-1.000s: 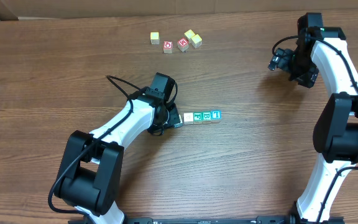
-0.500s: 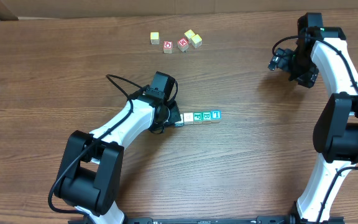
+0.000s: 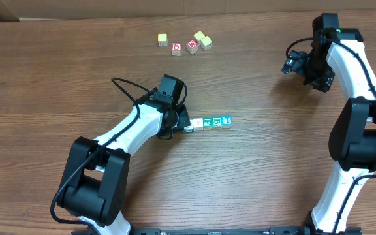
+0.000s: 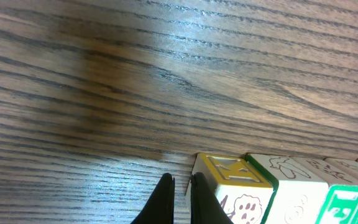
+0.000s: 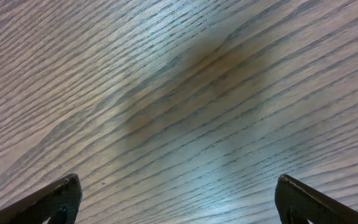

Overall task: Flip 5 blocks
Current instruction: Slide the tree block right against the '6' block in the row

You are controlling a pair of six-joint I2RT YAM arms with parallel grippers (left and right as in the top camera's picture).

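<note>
- Left gripper (image 4: 180, 186), clenched and empty, sits just beside the end whitish wooden letter cube (image 4: 232, 186), lower centre.
- Best approach, likely: tip it gently, sparing the neighbouring cubes (image 4: 291, 180).
- Right gripper (image 5: 176, 190) gapes, empty.

Work surface: one wooden table (image 3: 253, 170), mid-brown, with a pronounced dark grain running roughly left to right in the overhead view. It fills nearly the whole frame. The top looks flat and matt.

Far edge: beyond the table's rear edge lies a narrow paler tan strip (image 3: 142, 5) (material cannot be told). It widens slightly at the far left corner.

Lighting: even and diffuse from above. A soft blurred shadow (image 4: 98, 81) darkens the grain in the left wrist view. The right wrist view shows a similar dark patch (image 5: 210, 68) with a pale bluish sheen (image 5: 241, 186) below it.

Walls, floor, windows: not in view.
</note>
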